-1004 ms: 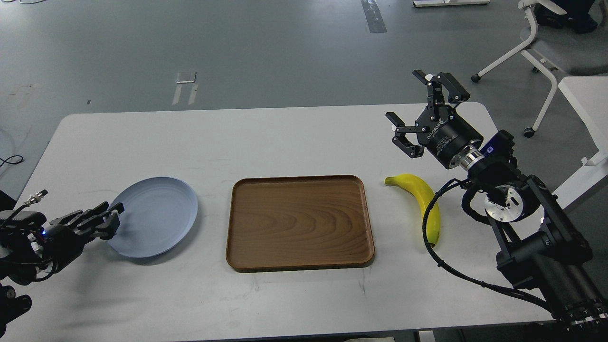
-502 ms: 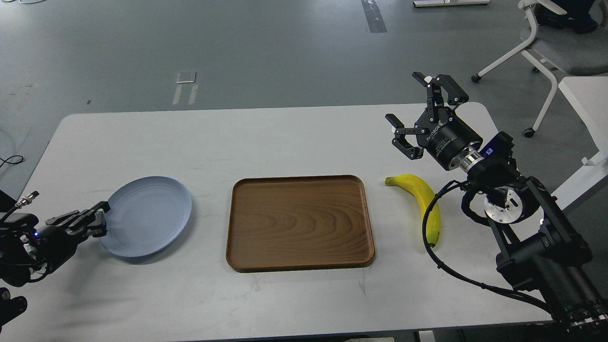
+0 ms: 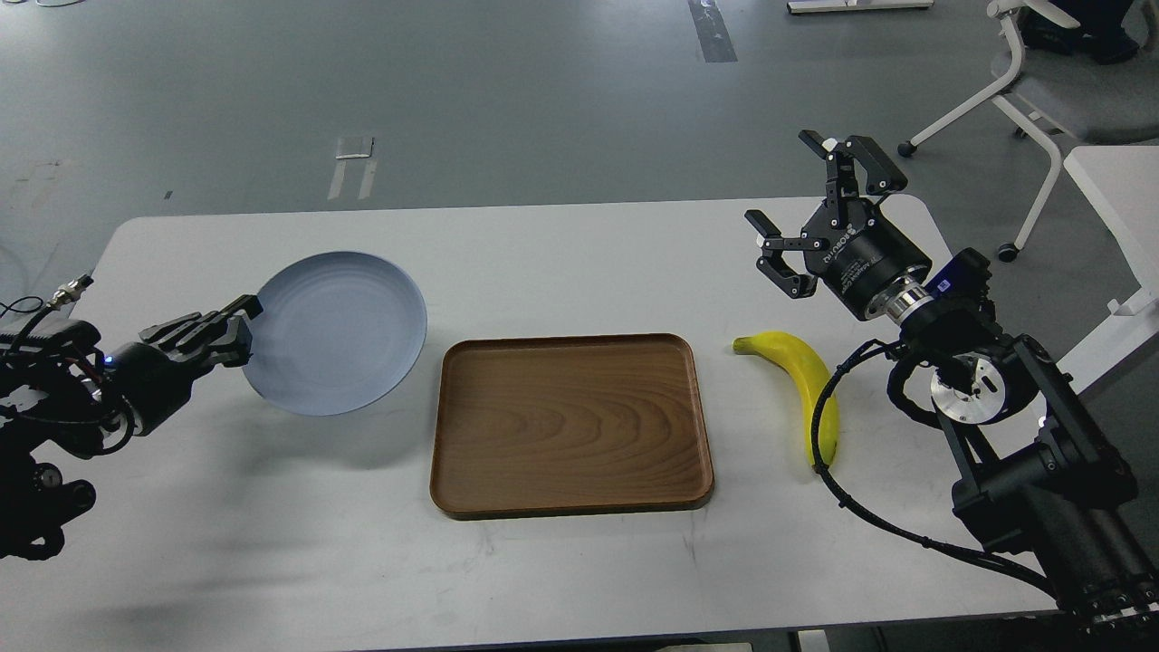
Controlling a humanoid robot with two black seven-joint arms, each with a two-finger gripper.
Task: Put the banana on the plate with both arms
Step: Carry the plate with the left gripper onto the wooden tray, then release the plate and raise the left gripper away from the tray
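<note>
The yellow banana [image 3: 809, 387] lies on the white table [image 3: 561, 263] just right of the wooden tray, stem end pointing left. The pale blue-grey plate [image 3: 340, 331] is lifted off the table, held by its left rim in my left gripper [image 3: 237, 331], and casts a shadow below. My right gripper [image 3: 813, 210] is open and empty, hovering above the table behind the banana. A black cable of the right arm crosses the banana's lower part.
A brown wooden tray [image 3: 570, 424] sits at the table's centre, empty. A white chair [image 3: 1050, 81] and another white table edge [image 3: 1118, 199] stand off to the right.
My left gripper has lifted the plate off the table and carried it up and to the right, toward the tray. The right gripper shifted slightly right and stayed open.
</note>
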